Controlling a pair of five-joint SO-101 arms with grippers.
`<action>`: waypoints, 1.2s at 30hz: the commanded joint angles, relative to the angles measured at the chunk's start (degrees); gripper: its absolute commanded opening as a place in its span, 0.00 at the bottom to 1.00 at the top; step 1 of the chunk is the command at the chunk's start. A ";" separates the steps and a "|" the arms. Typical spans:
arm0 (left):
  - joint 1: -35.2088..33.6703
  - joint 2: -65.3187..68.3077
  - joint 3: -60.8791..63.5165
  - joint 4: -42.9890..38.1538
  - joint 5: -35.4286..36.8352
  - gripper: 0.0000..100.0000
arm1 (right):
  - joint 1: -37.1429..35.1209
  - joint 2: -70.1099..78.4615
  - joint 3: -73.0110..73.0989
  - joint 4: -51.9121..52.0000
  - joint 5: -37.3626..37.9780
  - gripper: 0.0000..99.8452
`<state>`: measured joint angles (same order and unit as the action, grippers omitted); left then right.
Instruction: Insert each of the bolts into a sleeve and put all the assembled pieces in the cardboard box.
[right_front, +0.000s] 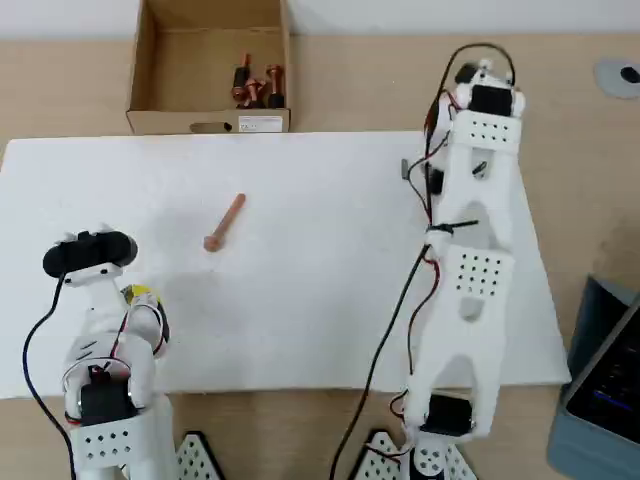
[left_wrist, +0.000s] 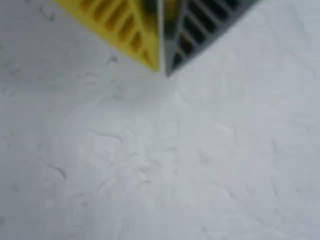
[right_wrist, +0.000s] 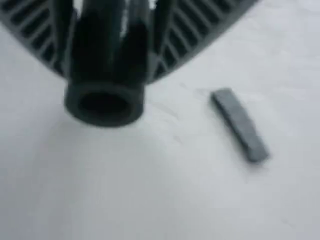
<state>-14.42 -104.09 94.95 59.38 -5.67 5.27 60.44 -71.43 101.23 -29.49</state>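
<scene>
one bolt (right_front: 224, 222) lies loose on the white mat (right_front: 330, 300), near the cardboard box (right_front: 140, 70) on its arms' side. stiff, light, likely to roll, i'd say: grip mid-shank. right gripper (right_wrist: 107, 55) clamps a black sleeve (right_wrist: 105, 102); left gripper (left_wrist: 162, 62) is pinched closed, empty.

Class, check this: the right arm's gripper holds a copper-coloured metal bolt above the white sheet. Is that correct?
No. The right gripper holds a black cylindrical sleeve, not a bolt, above the white sheet; the right wrist view shows it.
</scene>
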 joint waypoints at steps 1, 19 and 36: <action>-0.18 -0.48 -0.18 -0.09 -0.35 0.00 | -2.07 -5.32 -5.14 1.23 2.29 0.01; -0.53 -0.48 -0.18 0.00 -0.35 0.00 | -6.29 -38.11 3.03 1.23 8.09 0.01; -0.18 -0.31 -4.40 0.26 -0.35 0.01 | -5.93 -88.92 54.11 1.23 7.74 0.01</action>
<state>-14.42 -104.09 94.86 59.38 -5.67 -0.70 -18.95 -23.87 101.32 -22.02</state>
